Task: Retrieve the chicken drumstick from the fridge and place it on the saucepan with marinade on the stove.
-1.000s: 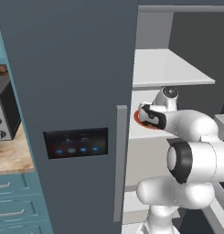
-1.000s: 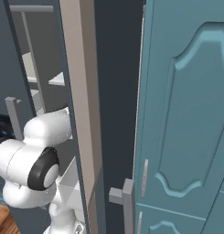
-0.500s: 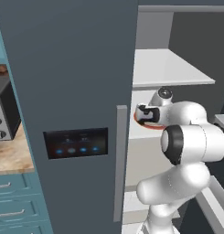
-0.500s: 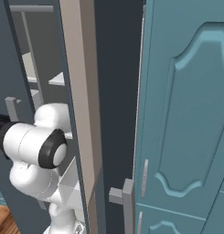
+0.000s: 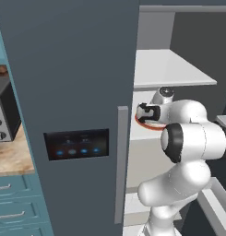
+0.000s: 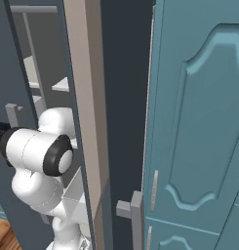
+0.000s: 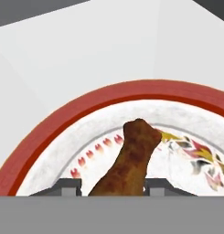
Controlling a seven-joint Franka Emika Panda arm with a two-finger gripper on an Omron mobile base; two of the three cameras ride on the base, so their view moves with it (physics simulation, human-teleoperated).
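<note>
Left base view: fridge (image 5: 73, 92) has its right side open, left door shut; the arm reaches into the compartment, gripper (image 5: 143, 113) low over the red-rimmed plate (image 5: 153, 127) on the shelf beneath the upper white shelf (image 5: 172, 69). Right base view: white arm beside the fridge's open door edge (image 6: 84, 122), teal cabinet (image 6: 199, 122) to the right of it. Hand view: chicken drumstick (image 7: 129, 164) lies on the plate (image 7: 58, 132), rising between the two finger tips (image 7: 67, 187), which sit close at either side of it; cannot tell whether they actually clamp it.
</note>
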